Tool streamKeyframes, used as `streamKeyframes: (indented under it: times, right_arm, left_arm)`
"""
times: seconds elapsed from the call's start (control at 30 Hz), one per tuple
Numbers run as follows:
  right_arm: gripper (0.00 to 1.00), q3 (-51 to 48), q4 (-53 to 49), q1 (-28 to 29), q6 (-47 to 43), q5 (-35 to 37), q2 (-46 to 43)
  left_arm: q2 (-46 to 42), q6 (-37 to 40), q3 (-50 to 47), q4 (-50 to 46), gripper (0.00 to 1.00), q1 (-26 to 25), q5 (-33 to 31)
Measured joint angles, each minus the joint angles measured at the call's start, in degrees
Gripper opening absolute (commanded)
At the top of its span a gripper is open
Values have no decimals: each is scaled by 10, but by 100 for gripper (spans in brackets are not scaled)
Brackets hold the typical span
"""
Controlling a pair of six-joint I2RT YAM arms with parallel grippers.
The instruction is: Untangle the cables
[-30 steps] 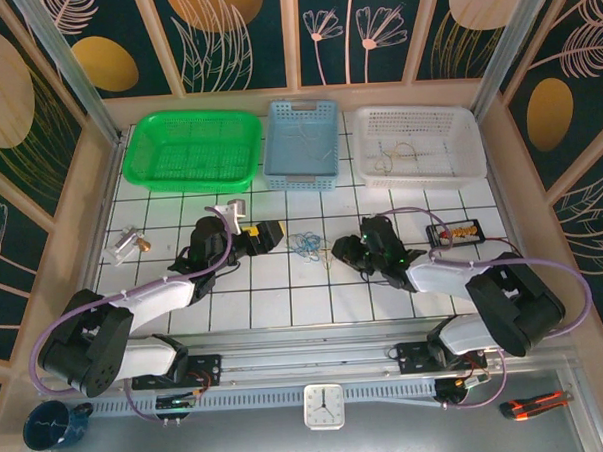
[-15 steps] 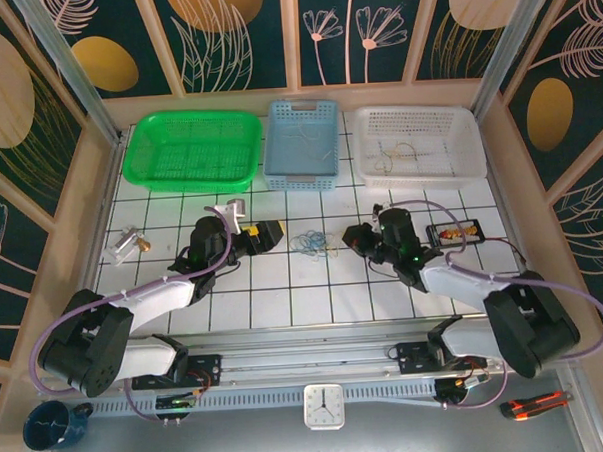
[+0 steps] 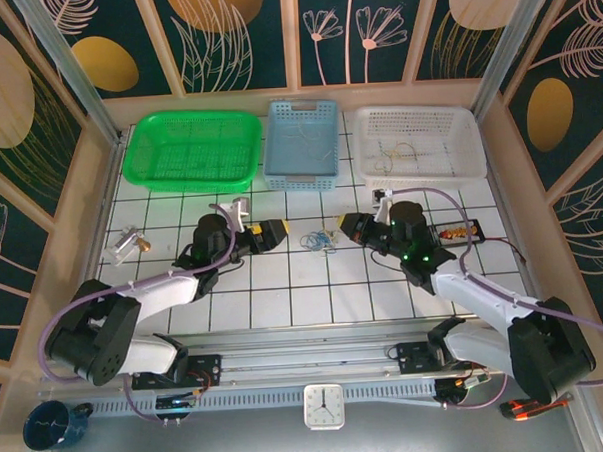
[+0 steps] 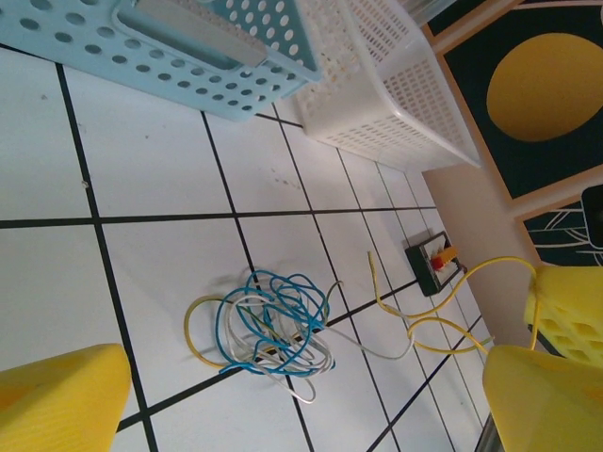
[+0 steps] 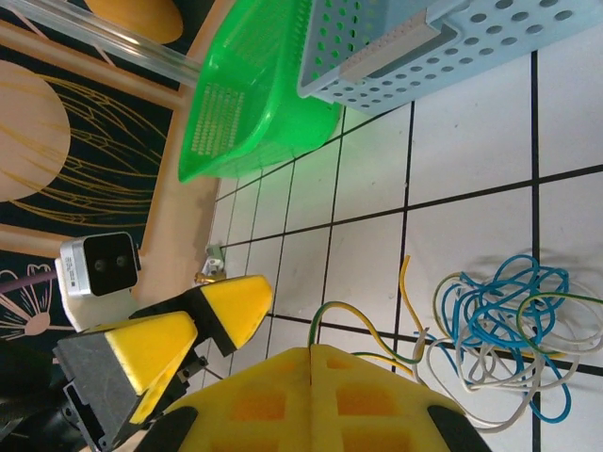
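The cables (image 3: 317,242) lie on the white tiles as a small tangle of blue, white and yellow wire (image 4: 273,325) (image 5: 509,320). My right gripper (image 3: 347,225) sits just right of the tangle, shut (image 5: 311,353) on a yellow-green cable end (image 5: 377,330) that curls out from between its pads. That yellow strand (image 4: 443,311) runs from the tangle to the right gripper's pads (image 4: 570,306). My left gripper (image 3: 272,233) stands open (image 4: 301,400) just left of the tangle, with nothing in it, and appears in the right wrist view (image 5: 179,330).
Green (image 3: 191,149), blue (image 3: 302,141) and white (image 3: 418,143) baskets line the back of the table. A small black tray with orange parts (image 3: 454,231) lies right of the right gripper. A small metal piece (image 3: 127,244) sits at the far left.
My right gripper has shut on the yellow cable end and lifted it up off the table. The left gripper has edged a little toward the tangle.
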Motion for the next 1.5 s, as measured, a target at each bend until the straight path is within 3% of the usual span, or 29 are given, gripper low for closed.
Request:
streamKeyframes:
  times: [0.33,0.57,0.7,0.93,1.5]
  right_arm:
    - [0,18,29,24,-25,-45,26]
    - [0,25,38,35,-75,-73,-2]
    - [0,25,41,34,-97,-86,-13]
    - [0,6,84,34,-107,-109,-12]
    - [0,37,79,24,-111,-35,95]
  left_arm:
    - [27,-13,22,24,86,-47,7]
    - [30,-65,21,39,82,-49,-44]
    - [46,-127,12,108,76,-49,-56]
    - [96,-212,11,216,63,-49,-22]
    - [92,-225,-9,245,55,-63,26]
